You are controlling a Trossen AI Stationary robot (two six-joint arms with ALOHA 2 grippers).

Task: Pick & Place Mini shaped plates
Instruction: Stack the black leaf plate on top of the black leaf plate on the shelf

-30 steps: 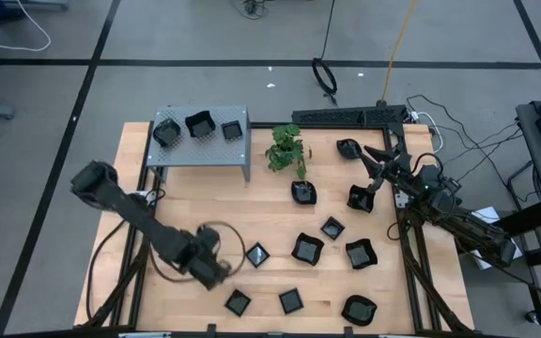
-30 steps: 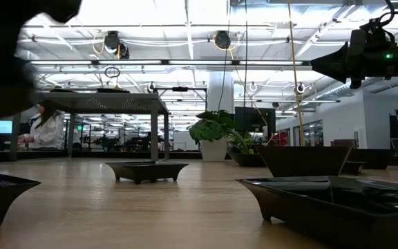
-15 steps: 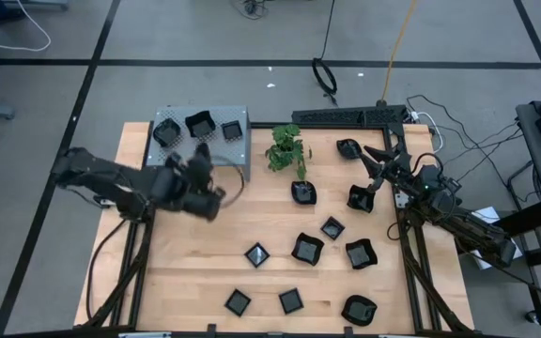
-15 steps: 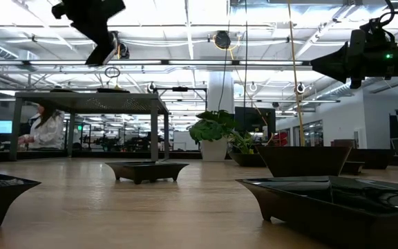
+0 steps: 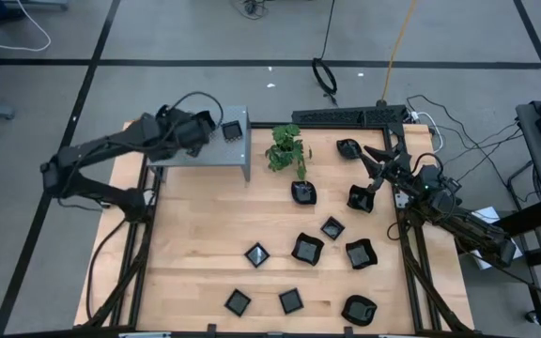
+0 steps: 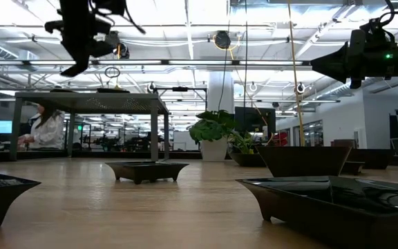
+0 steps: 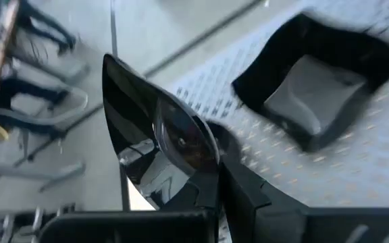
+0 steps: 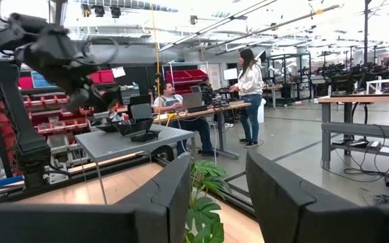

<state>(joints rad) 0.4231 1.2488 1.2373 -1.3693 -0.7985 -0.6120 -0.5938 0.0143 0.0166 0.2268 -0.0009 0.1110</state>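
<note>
My left gripper (image 5: 200,131) is over the grey perforated shelf (image 5: 205,158) at the table's far left, shut on a glossy black mini plate (image 7: 155,138). The low view shows this gripper (image 6: 74,48) above the shelf top (image 6: 92,95). Another mini plate (image 5: 232,130) rests flat on the shelf, also seen in the left wrist view (image 7: 316,88). Several more mini plates lie on the table, among them one (image 5: 256,253) near the middle and one (image 5: 306,248) to its right. My right gripper (image 8: 218,196) waits open at the table's right side (image 5: 376,176). My left gripper pinches the mini plate by one edge of its rim (image 7: 204,169) between its two fingers. The fingers slant downward toward the shelf. The plate is tilted on edge beyond the fingertips and hangs clear above the shelf top.
A small green potted plant (image 5: 287,148) stands just right of the shelf. More plates cluster near the right arm (image 5: 360,197) and along the near edge (image 5: 291,300). People sit and stand at desks beyond the table (image 8: 248,81).
My left gripper has swung from the table's near left side toward the far edge and risen, ending over the shelf. It has turned about on the way. The plates on the table and my right arm have kept still.
</note>
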